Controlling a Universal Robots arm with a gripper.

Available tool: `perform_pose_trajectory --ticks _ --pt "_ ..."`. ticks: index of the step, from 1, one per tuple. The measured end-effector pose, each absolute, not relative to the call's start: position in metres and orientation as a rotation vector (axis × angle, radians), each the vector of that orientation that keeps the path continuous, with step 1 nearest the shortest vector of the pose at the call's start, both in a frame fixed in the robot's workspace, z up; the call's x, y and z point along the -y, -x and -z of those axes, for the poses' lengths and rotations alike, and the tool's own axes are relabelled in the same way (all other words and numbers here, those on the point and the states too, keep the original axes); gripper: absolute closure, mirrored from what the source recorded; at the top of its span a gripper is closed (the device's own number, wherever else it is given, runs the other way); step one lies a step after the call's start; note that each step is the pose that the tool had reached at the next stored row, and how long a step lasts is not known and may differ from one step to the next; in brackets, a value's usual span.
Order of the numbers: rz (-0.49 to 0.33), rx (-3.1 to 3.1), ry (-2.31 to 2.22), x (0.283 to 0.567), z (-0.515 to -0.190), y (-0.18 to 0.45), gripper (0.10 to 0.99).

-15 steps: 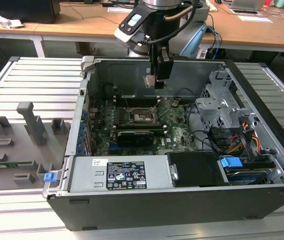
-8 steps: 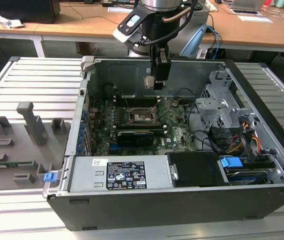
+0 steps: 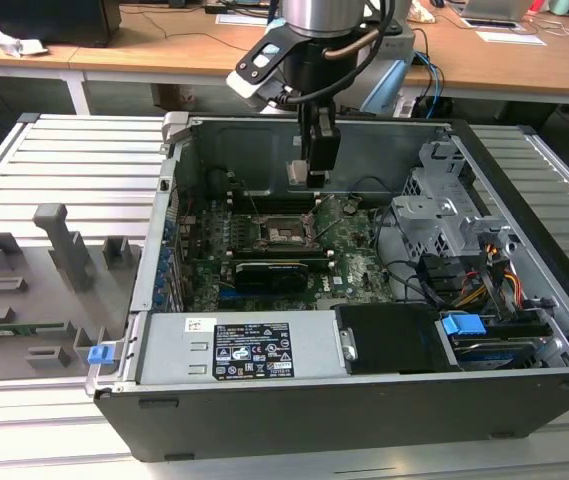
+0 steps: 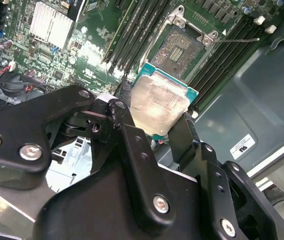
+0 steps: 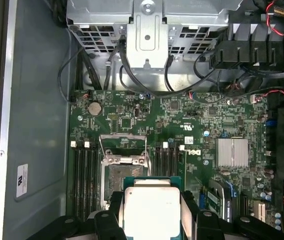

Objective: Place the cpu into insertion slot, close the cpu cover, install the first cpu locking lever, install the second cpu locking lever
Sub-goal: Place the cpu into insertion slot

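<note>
My gripper (image 3: 305, 172) hangs inside the open computer case, shut on the cpu (image 3: 299, 172). The cpu is a square chip with a dull silver top (image 4: 159, 102) and a green edge, and a black finger (image 4: 124, 107) clamps it on each side. It is in the air a little above the green circuit board (image 3: 349, 265), apart from it. The insertion slot (image 3: 282, 235) lies bare below it, its contact field showing (image 4: 181, 50). In the first wrist view the cpu (image 5: 150, 210) sits between the fingers beside the slot (image 5: 119, 175), and the silvery cpu cover (image 5: 123, 159) stands raised at the slot's edge.
Long black memory slots (image 4: 221, 55) flank the socket. A thin lever rod (image 4: 236, 40) sticks out sideways. A black card (image 3: 274, 270), the power supply (image 3: 234, 350), a drive cage (image 3: 444, 210) and cables (image 3: 484, 280) crowd the case. Grey fixtures (image 3: 59, 250) stand at the exterior view's left.
</note>
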State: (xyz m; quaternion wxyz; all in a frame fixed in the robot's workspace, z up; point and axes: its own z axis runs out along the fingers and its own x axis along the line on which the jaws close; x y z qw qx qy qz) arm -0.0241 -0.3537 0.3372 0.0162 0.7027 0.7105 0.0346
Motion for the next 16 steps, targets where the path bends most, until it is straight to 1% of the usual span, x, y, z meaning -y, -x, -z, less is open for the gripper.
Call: perform_pose_trajectory --ticks 16 --pt "-0.106 -2.221 -2.176 0.351 -0.321 0.024 0.545"
